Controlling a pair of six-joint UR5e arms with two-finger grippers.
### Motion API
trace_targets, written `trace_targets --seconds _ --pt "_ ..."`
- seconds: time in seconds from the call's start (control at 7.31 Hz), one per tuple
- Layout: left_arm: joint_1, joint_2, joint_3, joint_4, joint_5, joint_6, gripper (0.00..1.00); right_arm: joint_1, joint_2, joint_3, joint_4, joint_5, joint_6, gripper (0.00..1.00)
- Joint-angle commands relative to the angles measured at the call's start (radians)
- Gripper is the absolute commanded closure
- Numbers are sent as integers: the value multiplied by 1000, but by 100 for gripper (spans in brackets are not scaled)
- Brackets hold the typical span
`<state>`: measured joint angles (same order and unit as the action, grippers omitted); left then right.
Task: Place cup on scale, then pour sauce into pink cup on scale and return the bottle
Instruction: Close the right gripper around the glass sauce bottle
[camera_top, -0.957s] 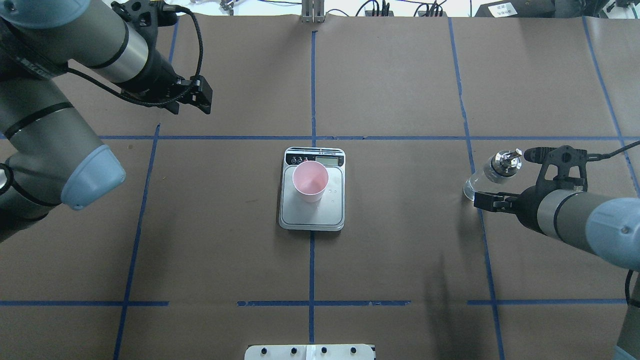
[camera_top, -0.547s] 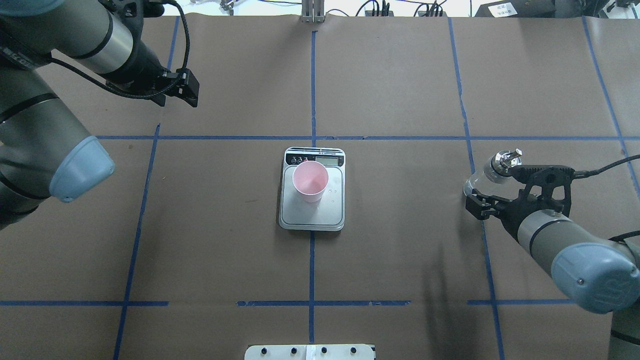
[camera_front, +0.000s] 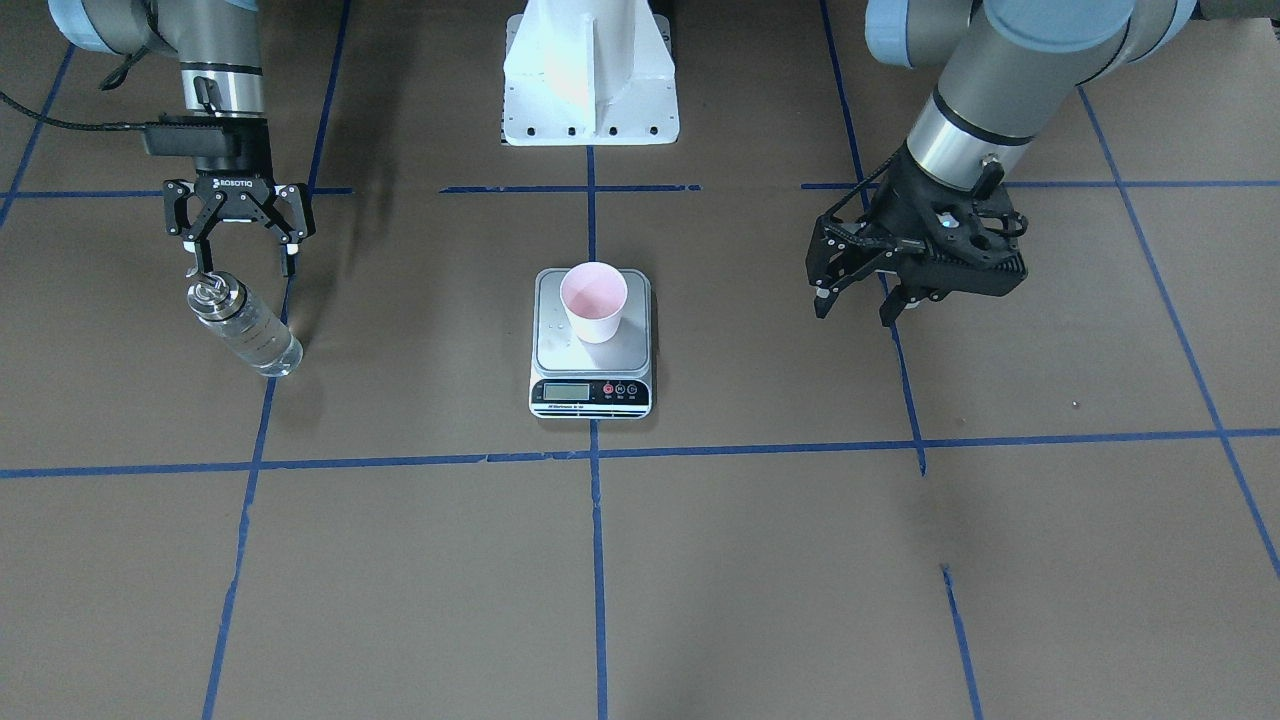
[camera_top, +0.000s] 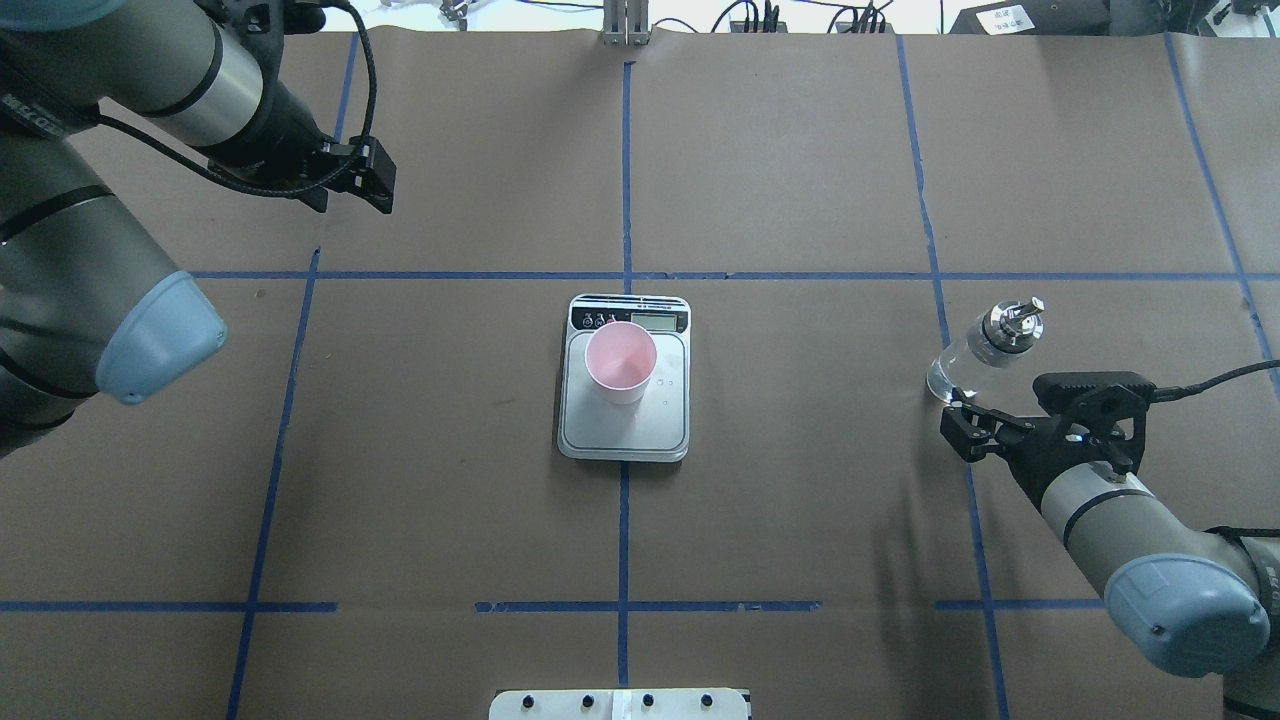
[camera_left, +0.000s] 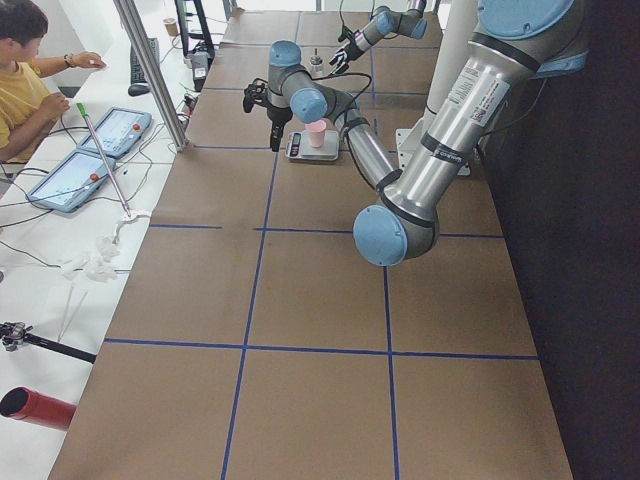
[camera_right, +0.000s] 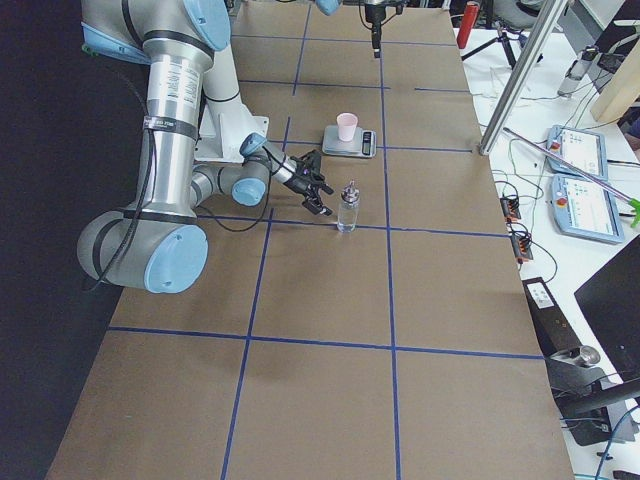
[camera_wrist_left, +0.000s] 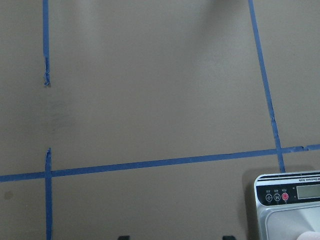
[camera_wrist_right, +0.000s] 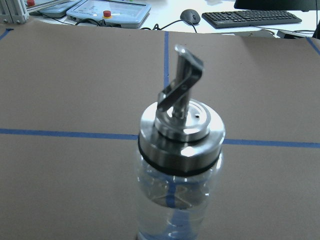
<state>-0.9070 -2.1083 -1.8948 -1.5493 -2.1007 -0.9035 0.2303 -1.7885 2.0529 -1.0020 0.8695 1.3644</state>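
Observation:
The pink cup (camera_top: 620, 362) stands upright on the silver scale (camera_top: 625, 430) at the table's middle; it also shows in the front view (camera_front: 594, 300). The clear glass bottle (camera_top: 985, 345) with its silver pour-spout cap (camera_wrist_right: 181, 130) stands upright on the table at the right, apart from the scale. My right gripper (camera_front: 240, 262) is open and empty, just on the robot's side of the bottle (camera_front: 245, 330), not touching it. My left gripper (camera_front: 860, 305) is open and empty, above the table left of the scale. The sauce reads as clear liquid in the glass.
Blue tape lines grid the brown table cover. The robot's white base (camera_front: 590, 75) stands on the near side of the scale. A corner of the scale (camera_wrist_left: 287, 200) shows in the left wrist view. Tablets and an operator (camera_left: 30, 70) are beyond the table's far edge.
My right gripper, which stood open around the bottle, has come down a little; the bottle stays standing. My left gripper moved back and left, then held still.

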Motion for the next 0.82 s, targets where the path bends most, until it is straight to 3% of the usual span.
trace_targets --seconds 0.0,0.14,0.41,0.68 --pt "0 1 -1 6 1 0 30 -25 47 -31 20 -73 2 7" --pt "-1 -1 -1 6 1 0 30 -26 90 -60 20 -119 49 5" --pt "0 1 -1 6 -1 0 29 -26 92 -86 20 -129 91 1" --pt "0 -1 -1 6 -1 -3 29 -28 83 -92 20 -150 97 14"
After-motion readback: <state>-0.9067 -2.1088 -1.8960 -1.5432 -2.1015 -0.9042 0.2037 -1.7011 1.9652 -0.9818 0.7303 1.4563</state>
